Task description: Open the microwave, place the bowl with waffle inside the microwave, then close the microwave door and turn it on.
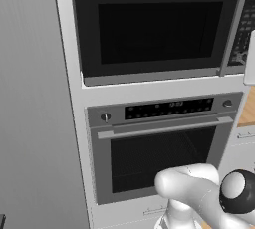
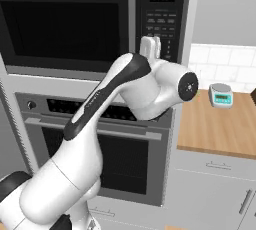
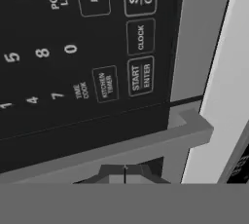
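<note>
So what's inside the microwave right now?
Can't tell: the microwave door is closed and its window dark. The shut end effector sits at the keypad.

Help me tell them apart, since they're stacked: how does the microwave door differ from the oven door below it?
The microwave door is black with a vertical grey bar handle at its right edge; the oven door is grey with a horizontal handle across its top. The microwave door sits above, the oven door below. Both are shut, each with a dark window.

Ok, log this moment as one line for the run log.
stage: turning on | black built-in microwave: door shut | gripper: shut, at black keypad strip near START/ENTER key | contact: unclear
</note>
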